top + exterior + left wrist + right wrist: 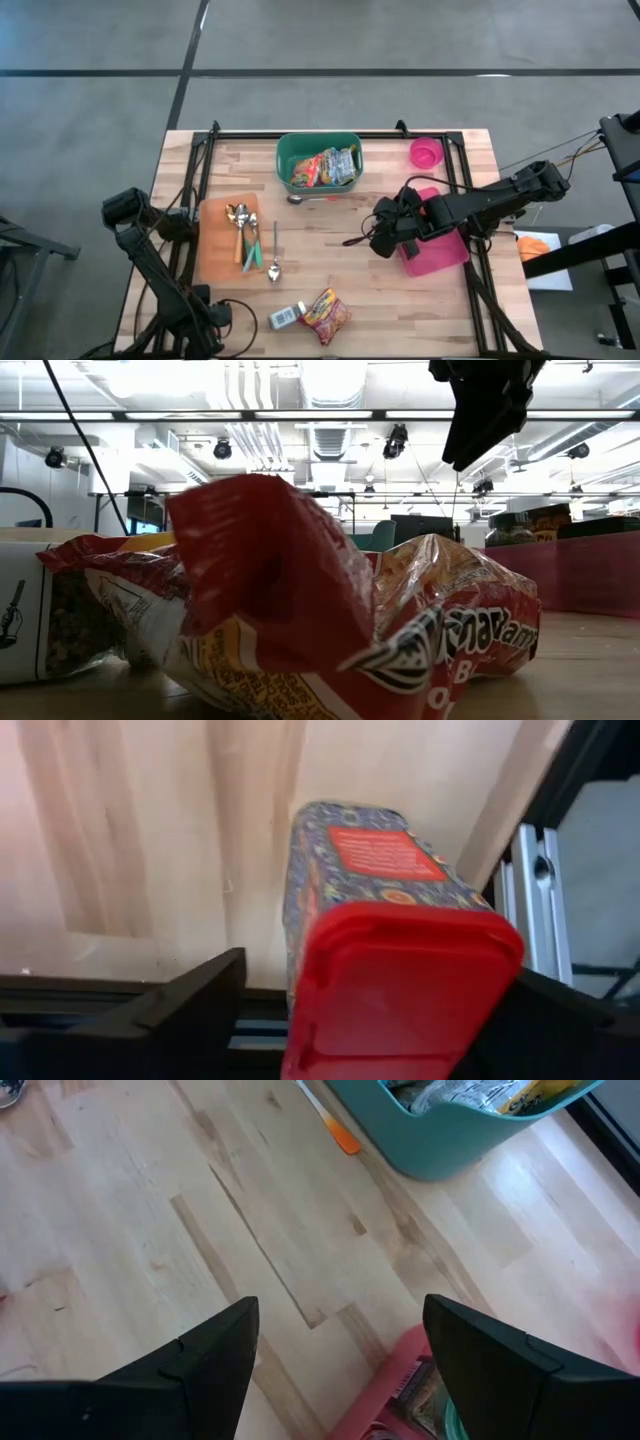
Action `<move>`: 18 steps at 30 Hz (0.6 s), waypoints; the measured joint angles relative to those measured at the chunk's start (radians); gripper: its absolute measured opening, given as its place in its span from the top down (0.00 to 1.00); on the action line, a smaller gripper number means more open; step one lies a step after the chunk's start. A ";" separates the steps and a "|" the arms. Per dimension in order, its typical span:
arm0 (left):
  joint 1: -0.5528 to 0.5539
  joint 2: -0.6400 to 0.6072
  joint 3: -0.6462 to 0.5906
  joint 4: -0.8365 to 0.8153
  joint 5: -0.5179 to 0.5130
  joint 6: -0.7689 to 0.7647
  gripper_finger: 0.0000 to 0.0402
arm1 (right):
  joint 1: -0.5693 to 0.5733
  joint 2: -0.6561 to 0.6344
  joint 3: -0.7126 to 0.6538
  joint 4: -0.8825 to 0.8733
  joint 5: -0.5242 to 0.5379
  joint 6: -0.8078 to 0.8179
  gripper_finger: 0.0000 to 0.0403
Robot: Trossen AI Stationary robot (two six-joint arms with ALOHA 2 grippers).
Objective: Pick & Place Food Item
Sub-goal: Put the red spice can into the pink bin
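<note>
So the red snack bag (326,313) lies at the table's front edge, about as far from the left gripper (380,1030), whose spread fingers straddle a red-lidded tin (395,960), as from the empty, parted right gripper (385,235) mid-table.

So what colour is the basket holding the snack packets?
Teal-green plastic basket, clearest in the high view.

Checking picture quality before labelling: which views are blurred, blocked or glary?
Low view: the crinkled red snack bag fills the frame, soft at close range; ceiling strip lights glare. Left wrist view: the red-lidded patterned tin is blurred up close. High view: evenly lit, sharp across the wooden table.
</note>
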 joint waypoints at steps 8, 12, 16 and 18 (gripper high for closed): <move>0.000 -0.001 0.000 0.004 0.017 0.036 0.50 | 0.000 0.000 0.000 0.004 -0.003 0.002 0.30; 0.000 -0.002 0.000 0.004 0.017 0.034 0.50 | 0.000 0.000 0.000 0.017 -0.005 0.004 0.30; 0.004 -0.016 0.014 0.000 0.004 0.028 0.50 | 0.000 0.000 0.000 0.031 -0.005 -0.002 0.30; 0.008 -0.039 0.030 -0.007 -0.019 0.027 0.50 | 0.000 0.000 0.000 0.039 -0.007 -0.008 0.30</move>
